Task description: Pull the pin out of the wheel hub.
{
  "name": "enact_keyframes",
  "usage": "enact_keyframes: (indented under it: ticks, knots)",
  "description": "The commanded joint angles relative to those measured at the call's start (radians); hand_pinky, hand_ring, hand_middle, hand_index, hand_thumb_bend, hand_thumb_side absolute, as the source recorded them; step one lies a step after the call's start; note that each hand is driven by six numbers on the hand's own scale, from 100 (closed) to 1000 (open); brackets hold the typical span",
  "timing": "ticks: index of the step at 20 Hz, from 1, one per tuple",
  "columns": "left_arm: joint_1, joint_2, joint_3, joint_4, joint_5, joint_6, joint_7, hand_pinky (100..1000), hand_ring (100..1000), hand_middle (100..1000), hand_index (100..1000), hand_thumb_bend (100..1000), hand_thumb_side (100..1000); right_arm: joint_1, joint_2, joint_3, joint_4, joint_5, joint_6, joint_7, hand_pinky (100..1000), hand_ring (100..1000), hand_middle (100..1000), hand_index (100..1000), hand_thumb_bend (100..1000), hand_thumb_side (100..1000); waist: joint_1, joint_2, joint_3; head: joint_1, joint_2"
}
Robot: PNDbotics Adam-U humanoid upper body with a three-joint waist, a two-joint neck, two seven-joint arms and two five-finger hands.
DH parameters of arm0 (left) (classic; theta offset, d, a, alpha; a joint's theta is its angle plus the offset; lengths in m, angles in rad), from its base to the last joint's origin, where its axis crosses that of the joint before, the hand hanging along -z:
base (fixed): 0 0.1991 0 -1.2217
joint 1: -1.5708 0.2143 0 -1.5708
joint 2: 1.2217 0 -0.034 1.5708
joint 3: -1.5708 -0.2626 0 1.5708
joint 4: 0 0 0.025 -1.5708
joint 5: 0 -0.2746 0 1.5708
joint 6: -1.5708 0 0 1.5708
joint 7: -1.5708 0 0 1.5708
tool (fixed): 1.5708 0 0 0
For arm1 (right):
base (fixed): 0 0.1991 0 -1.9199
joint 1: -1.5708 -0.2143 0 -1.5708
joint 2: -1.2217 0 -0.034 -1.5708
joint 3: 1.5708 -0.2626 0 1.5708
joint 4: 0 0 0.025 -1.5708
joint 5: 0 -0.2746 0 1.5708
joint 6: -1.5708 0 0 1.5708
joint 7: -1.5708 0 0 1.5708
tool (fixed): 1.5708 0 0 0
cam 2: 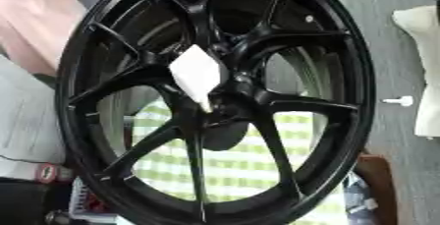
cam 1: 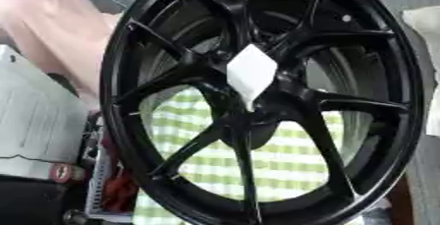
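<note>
A large black wheel hub (cam 1: 258,96) with thin spokes lies flat and fills most of both views. At its centre sits a white diamond-shaped piece (cam 1: 251,71) that tapers to a point at the bottom; this looks like the pin, stuck in the hub's middle. Neither of my hands shows in either view.
A green-and-white checked cloth (cam 1: 284,165) shows through the spokes. A white box (cam 1: 34,116) and a pink sheet (cam 1: 51,22) lie at the left, red items (cam 1: 116,189) at the lower left. On the grey surface at the right are a small white peg-like thing (cam 2: 397,101) and a white object (cam 2: 423,71).
</note>
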Motion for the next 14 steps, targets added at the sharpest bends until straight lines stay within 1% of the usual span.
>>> enact_keyframes:
  ticks: [1, 4, 7, 11, 14]
  knots:
    - [-0.010, 0.131, -0.024, -0.018, -0.073, -0.036, -0.023, 844, 635, 656, 784, 100, 784, -0.005, -0.025, -0.003, -0.013, 0.003, -0.001, 0.005, 886, 703, 512, 631, 285, 274, 0.005, -0.032, -0.004, -0.011, -0.001]
    - [-0.034, 0.255, -0.057, -0.018, -0.156, -0.072, -0.053, 832, 665, 698, 811, 100, 742, -0.002, -0.030, -0.001, -0.011, 0.004, 0.000, 0.007, 886, 703, 512, 631, 284, 274, 0.012, -0.037, -0.010, -0.013, -0.002]
    - [-0.064, 0.381, -0.097, -0.018, -0.225, -0.093, -0.078, 822, 685, 708, 815, 100, 723, 0.000, -0.035, 0.002, -0.009, 0.004, 0.001, 0.011, 886, 703, 512, 631, 283, 275, 0.019, -0.040, -0.016, -0.007, -0.003]
    - [-0.117, 0.530, -0.167, -0.018, -0.290, -0.092, -0.149, 815, 713, 722, 822, 100, 731, 0.002, -0.042, 0.007, -0.006, 0.005, 0.002, 0.017, 886, 703, 512, 631, 280, 277, 0.026, -0.044, -0.025, -0.002, -0.002]
    - [-0.175, 0.615, -0.224, -0.018, -0.307, -0.082, -0.225, 812, 725, 726, 825, 100, 720, 0.002, -0.047, 0.012, -0.004, 0.005, 0.002, 0.022, 886, 703, 512, 631, 279, 278, 0.032, -0.047, -0.033, -0.003, 0.001]
